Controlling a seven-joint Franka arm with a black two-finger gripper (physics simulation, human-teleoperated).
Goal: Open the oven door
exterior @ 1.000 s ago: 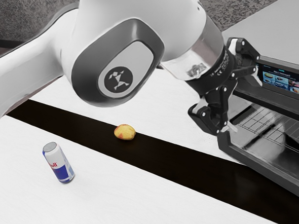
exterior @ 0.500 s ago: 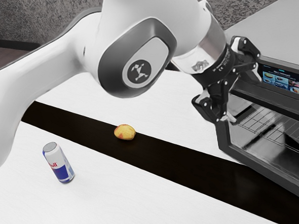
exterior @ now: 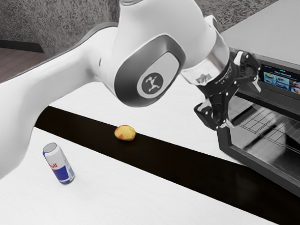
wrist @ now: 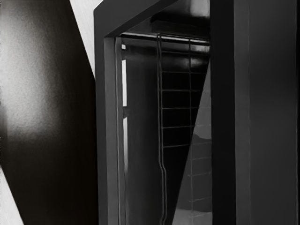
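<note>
Wall (exterior: 78, 20): grey, rough-textured, behind the rest. Table (exterior: 110, 206): white, bearing everything below. Arm (exterior: 200, 17): white with grey trim, entering from the exterior view's left and reaching toward its right. Oven (exterior: 272, 28): light grey top, dark front, at the exterior view's right edge. Band (exterior: 168, 162): black, straight, crossing the table at a slant and passing by the oven's lower front edge. Door (exterior: 268, 171): dark frame around a clear pane, upright across the oven's front, shut; in the wrist view its frame and pane lie close ahead of the fingers (exterior: 244, 105). Rack: (exterior: 252, 122) thin wires, inside the oven, seen through the pane in both views. Fingers: black with pale tips, spread well apart, nothing clamped between them, near the end of the door's upper part; whether they touch it cannot be told. Display (exterior: 283, 81): lit, with small food pictures, on the oven front above the door. Can (exterior: 59, 163): silver, blue and white with red lettering, on the table's white part. Fruit (exterior: 125, 133): one, yellow with a reddish patch, on the band, between can and oven.
</note>
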